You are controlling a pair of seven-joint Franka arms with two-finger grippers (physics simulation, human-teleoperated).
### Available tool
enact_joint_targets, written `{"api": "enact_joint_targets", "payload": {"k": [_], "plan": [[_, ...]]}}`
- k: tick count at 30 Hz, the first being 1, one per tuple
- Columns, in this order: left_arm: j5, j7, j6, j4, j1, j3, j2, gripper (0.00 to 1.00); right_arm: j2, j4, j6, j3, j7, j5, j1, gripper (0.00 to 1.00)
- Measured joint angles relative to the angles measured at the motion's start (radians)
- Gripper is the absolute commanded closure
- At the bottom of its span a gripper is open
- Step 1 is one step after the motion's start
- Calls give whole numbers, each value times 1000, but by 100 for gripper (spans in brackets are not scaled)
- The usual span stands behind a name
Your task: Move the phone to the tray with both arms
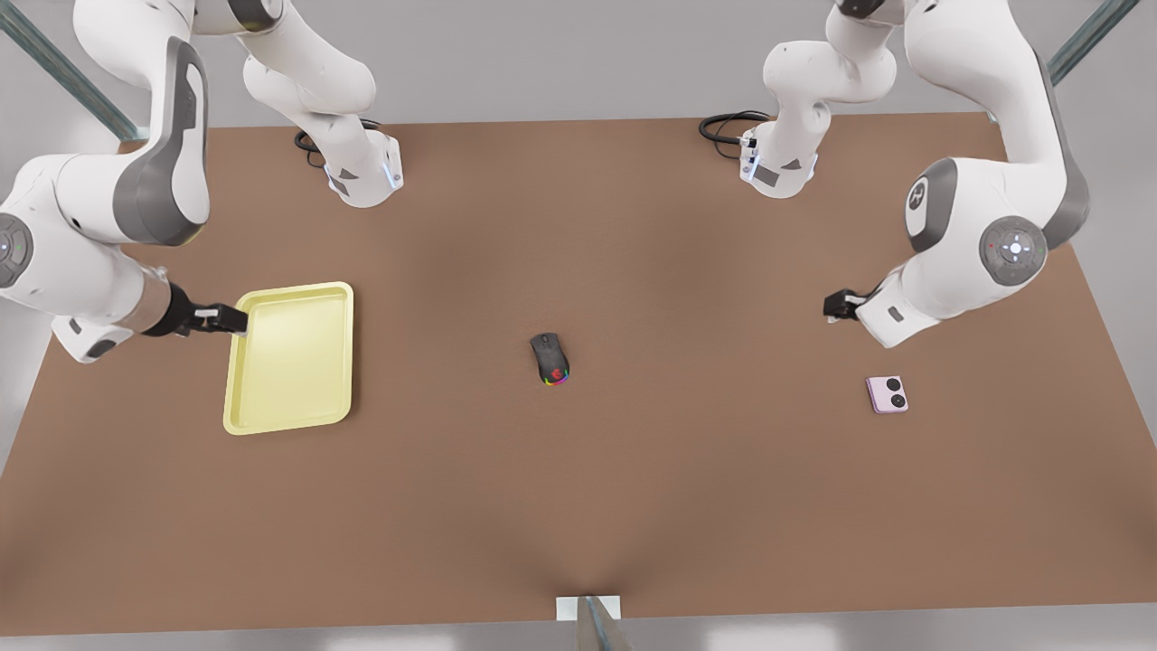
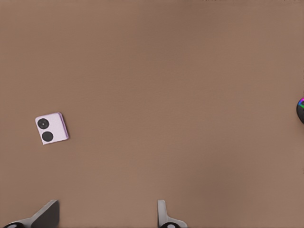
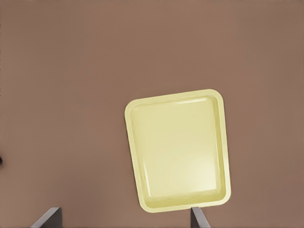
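The pale pink phone (image 1: 887, 394) lies flat on the brown table at the front view's right, its two black lenses facing up; the left wrist view shows the phone (image 2: 52, 128) as well. My left gripper (image 1: 836, 306) hovers above the table, behind the phone and apart from it, with its fingers (image 2: 46, 214) spread open and nothing between them. The pale yellow tray (image 1: 289, 357) rests at the front view's left with nothing in it. My right gripper (image 1: 230, 318) hangs open over the tray's outer long edge, and the tray (image 3: 178, 152) lies below it.
A black mouse (image 1: 550, 358) with rainbow lights sits mid-table between tray and phone; its edge shows in the left wrist view (image 2: 301, 109). Both arm bases (image 1: 366, 176) and coiled cables stand at the table's far side. Bare tabletop stretches between the objects.
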Motion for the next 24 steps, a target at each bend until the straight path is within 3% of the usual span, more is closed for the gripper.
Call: {"api": "enact_joint_targets", "payload": {"k": [4,8,11,19,24], "plan": [[-1,9,50,1,8,-2,41,0,3,-2,38,0,2,0,-1,0],[29,14,128,23,8,6,203,0,7,-1,59,0,4,0,1,0],[48,18,189,59,43,70,300,0,13,1,72,0,5,0,4,0],[48,69,458,-244,136,134,260,0,13,1,84,0,7,0,4,0],[-17,128,603,-297,165,165,294,0,13,0,85,0,8,0,4,0]]}}
